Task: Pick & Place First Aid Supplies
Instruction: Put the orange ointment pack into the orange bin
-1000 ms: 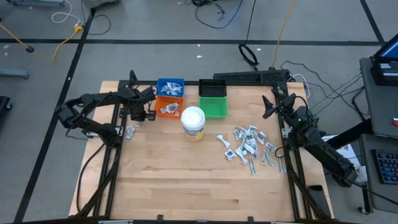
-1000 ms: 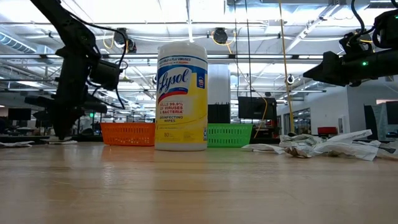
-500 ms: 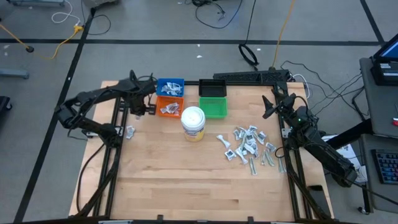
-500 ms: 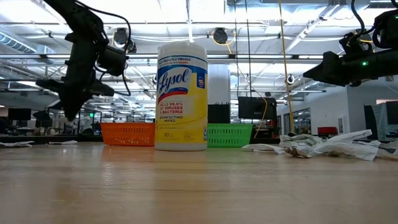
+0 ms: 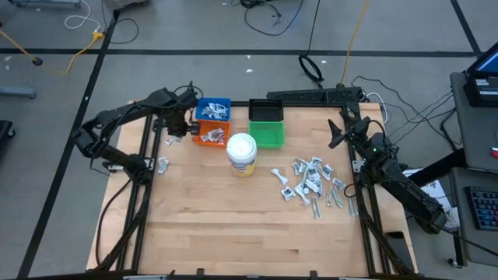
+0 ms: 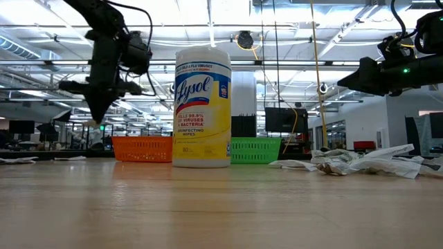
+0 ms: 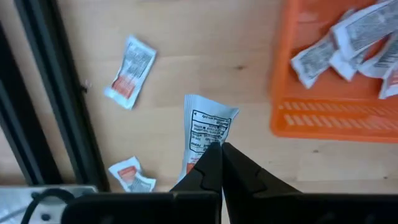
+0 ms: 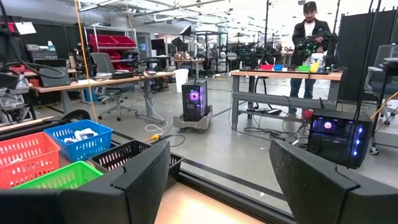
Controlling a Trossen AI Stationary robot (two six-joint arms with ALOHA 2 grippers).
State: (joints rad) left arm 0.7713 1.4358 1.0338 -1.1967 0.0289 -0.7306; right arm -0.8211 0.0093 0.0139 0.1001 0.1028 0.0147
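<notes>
Left gripper – jaws closed on a white packet, clear only in the left wrist view; right gripper waits, jaws wide open and empty.

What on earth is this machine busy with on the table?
It is sorting small first-aid packets into little bins. The left gripper has its fingers shut on one packet and holds it above the table beside the orange bin, which already has several packets in it. The right gripper waits open at the table's far right, near the pile of packets still to be sorted.
</notes>
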